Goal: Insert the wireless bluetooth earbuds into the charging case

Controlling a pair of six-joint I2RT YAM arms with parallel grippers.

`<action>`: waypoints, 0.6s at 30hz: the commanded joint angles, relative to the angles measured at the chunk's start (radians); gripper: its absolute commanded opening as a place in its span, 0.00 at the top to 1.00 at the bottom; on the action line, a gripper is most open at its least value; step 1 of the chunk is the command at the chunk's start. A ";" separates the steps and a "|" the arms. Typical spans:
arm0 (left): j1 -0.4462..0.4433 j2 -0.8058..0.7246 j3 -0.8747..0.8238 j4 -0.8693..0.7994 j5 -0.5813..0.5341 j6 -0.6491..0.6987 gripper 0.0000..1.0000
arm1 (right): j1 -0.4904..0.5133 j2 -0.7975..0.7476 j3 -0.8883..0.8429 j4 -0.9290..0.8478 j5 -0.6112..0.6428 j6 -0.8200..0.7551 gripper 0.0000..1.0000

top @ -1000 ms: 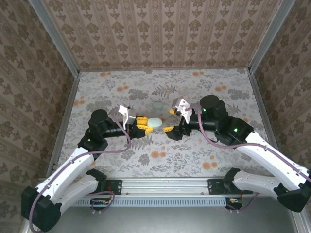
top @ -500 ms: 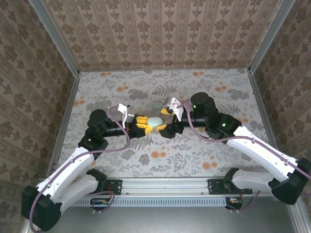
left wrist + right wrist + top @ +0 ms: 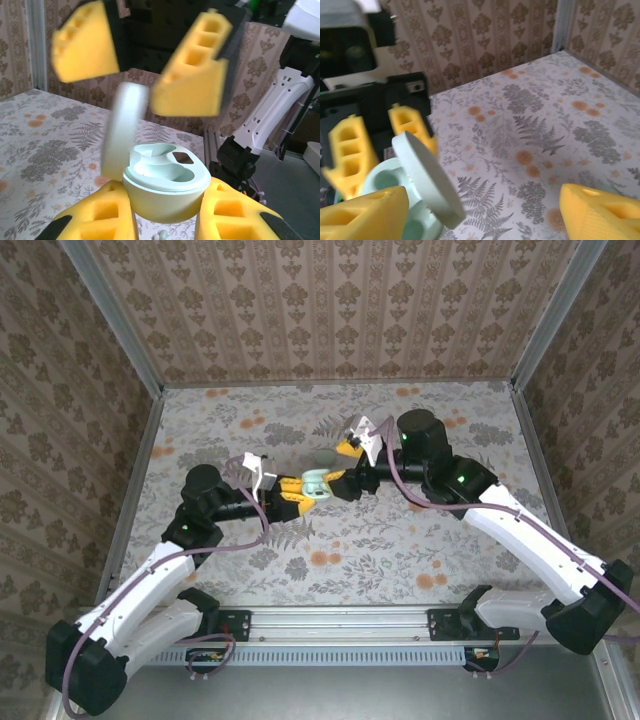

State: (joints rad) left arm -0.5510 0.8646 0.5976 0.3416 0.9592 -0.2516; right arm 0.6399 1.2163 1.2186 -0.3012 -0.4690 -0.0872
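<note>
mint charging case [image 3: 167, 182], lid raised, clamped by left gripper [image 3: 297, 490]; right gripper [image 3: 342, 466] splayed about lid; patterned floor [image 3: 545, 125] stretches beyond case

Charging case [image 3: 316, 483], top view: mostly in view between gripper fingers; interior too small to read.
Lid [image 3: 125, 130], left wrist view: blurred, edges soft.
Left gripper [image 3: 165, 212]: fingers cropped by the bottom edge, case underside hidden between them.
Right gripper [image 3: 485, 195], right wrist view: both fingers cropped at the bottom edge; lower-left finger covers part of the case body.
Pale speck [image 3: 160, 235], bottom edge: cut off, unidentifiable.
</note>
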 commanded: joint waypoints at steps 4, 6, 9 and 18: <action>0.004 0.006 -0.011 0.047 0.036 -0.005 0.93 | -0.026 0.039 0.034 -0.015 0.041 0.050 0.20; 0.012 0.012 -0.011 0.062 0.038 -0.015 0.93 | -0.032 0.044 0.033 -0.020 0.041 0.056 0.20; 0.028 0.021 -0.014 0.074 0.039 -0.023 0.93 | -0.040 0.035 0.030 -0.020 0.013 0.067 0.20; 0.078 0.056 -0.036 0.183 0.049 -0.096 0.93 | -0.043 -0.021 0.014 -0.041 -0.005 0.089 0.19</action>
State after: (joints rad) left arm -0.4820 0.9138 0.5697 0.4442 0.9771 -0.3073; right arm 0.6025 1.2255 1.2232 -0.3195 -0.4541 -0.0181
